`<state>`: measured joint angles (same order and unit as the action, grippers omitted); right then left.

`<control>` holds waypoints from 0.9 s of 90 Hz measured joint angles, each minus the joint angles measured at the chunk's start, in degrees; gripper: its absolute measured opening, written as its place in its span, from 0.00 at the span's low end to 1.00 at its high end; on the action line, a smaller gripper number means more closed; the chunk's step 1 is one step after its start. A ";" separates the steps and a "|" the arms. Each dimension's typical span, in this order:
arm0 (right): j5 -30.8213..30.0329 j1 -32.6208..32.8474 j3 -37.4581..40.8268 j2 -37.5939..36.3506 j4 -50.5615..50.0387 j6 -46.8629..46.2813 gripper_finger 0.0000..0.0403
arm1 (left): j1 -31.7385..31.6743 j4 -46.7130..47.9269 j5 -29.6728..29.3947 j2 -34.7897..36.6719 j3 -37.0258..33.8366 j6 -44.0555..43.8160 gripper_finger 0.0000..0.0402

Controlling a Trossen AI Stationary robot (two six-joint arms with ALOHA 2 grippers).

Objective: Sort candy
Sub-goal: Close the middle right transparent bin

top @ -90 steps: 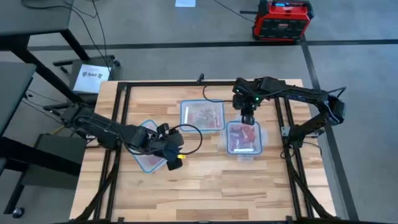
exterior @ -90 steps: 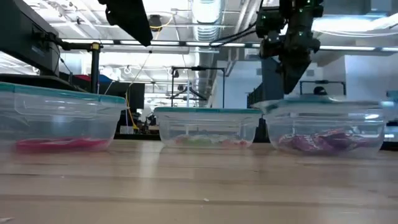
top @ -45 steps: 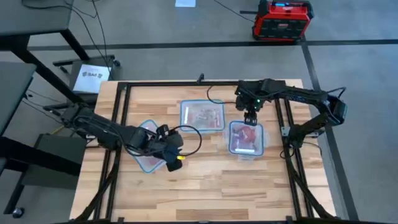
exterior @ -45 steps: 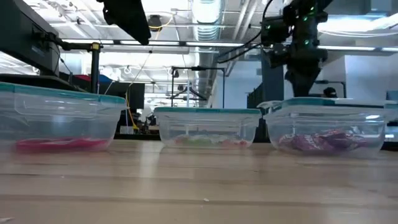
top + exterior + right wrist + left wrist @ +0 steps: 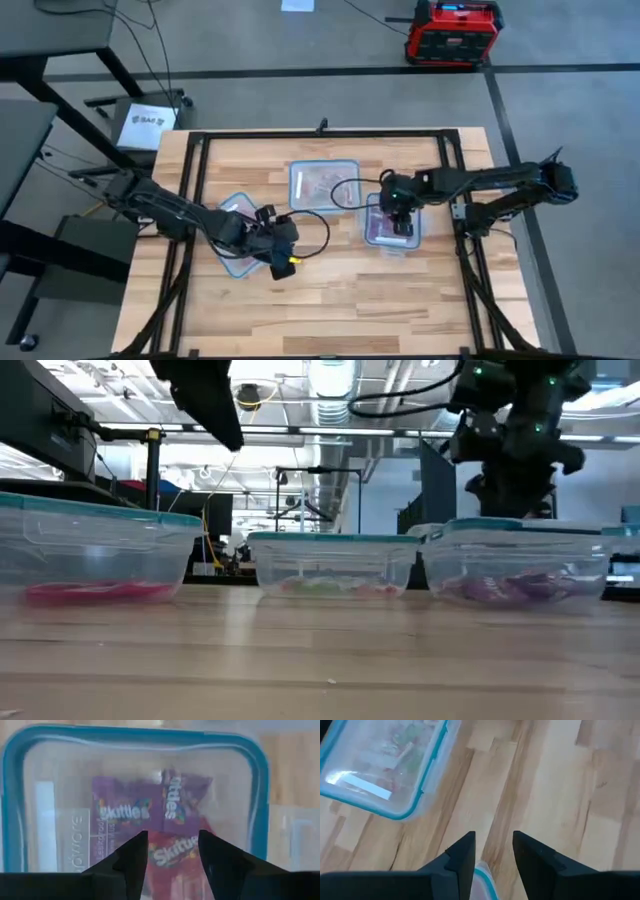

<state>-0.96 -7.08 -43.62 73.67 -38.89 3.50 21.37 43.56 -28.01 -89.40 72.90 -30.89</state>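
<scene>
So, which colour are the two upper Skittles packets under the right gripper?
Purple packets, clearest in the right wrist view.

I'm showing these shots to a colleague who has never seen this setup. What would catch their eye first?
Probably the right gripper, open, low over the right-hand container, where purple and red Skittles packets show between its fingers. Next, the left gripper, also open, above bare table by the left container, which holds pink candy. A third container sits between them, farther back.
</scene>
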 joint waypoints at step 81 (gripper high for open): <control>-1.22 -2.98 -2.50 0.71 -0.70 6.04 0.33 | 1.86 -11.55 0.89 -2.52 0.00 -0.42 0.29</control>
<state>-2.18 -10.06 -46.12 74.38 -39.59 9.54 23.22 32.01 -27.11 -91.92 72.90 -31.31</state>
